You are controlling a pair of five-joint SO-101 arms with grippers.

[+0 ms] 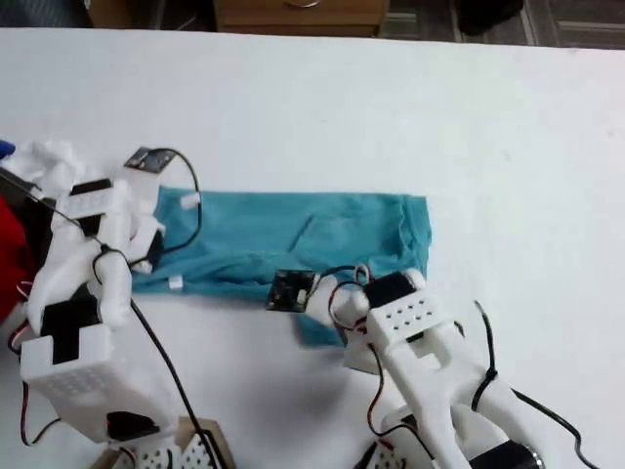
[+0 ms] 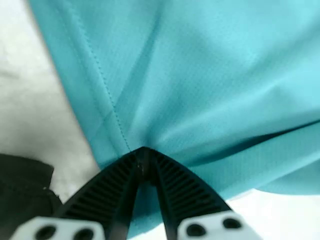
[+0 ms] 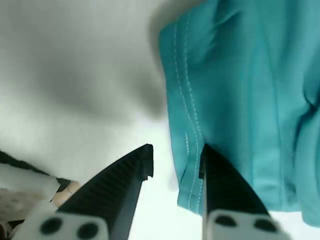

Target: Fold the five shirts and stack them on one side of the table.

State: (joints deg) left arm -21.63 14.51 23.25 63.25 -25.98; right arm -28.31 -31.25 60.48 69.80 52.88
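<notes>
A teal shirt (image 1: 293, 239) lies on the white table (image 1: 391, 107) as a long band running left to right. My left gripper (image 1: 151, 249) sits at the band's left end. In the left wrist view it (image 2: 142, 152) is shut on a pinched fold of the teal shirt (image 2: 200, 75) beside a stitched seam. My right gripper (image 1: 332, 315) is at the shirt's near edge, right of centre. It (image 3: 176, 152) is open, one finger on the hemmed edge of the shirt (image 3: 240, 90), the other over bare table.
A red garment (image 1: 8, 259) and a white bunched cloth (image 1: 49, 158) lie at the table's left edge behind the left arm. Wooden furniture (image 1: 298, 15) stands beyond the far edge. The far half of the table is bare white surface.
</notes>
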